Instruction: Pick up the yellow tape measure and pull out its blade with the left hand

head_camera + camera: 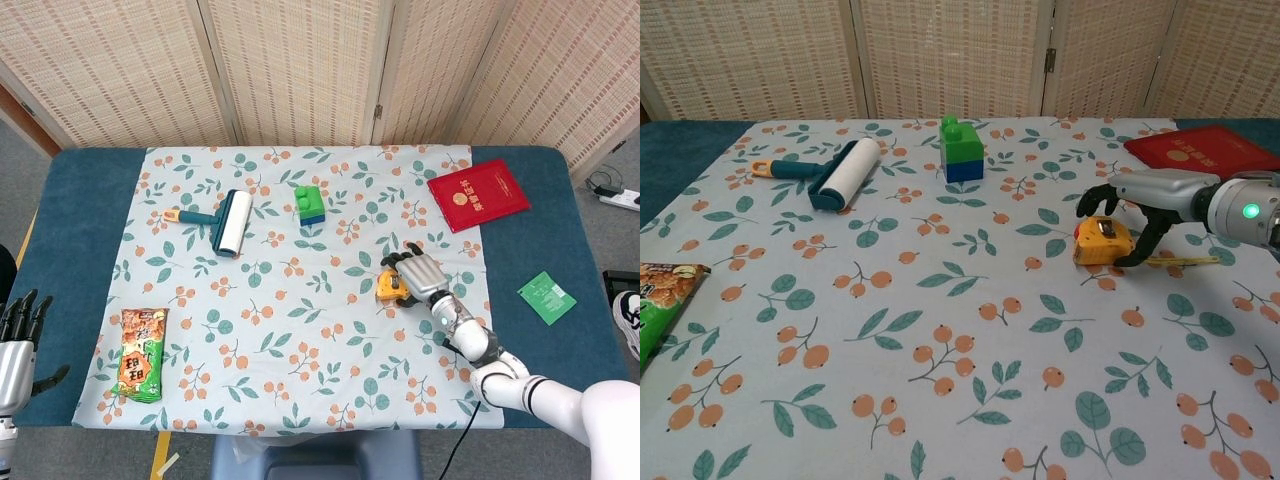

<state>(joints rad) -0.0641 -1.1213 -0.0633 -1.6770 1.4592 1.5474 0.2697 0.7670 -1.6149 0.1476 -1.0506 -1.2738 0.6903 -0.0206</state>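
Legible text on the snack bag

right hand [1137, 203] reaches in low from the right edge, forearm stretched out, palm down. its dark fingers [1095, 196] curl downward, arched and apart, thumb tip pointing down just off the surface. left hand [18, 335] hangs at the far left corner, fingers upright and spread, thumb out sideways, holding nothing.
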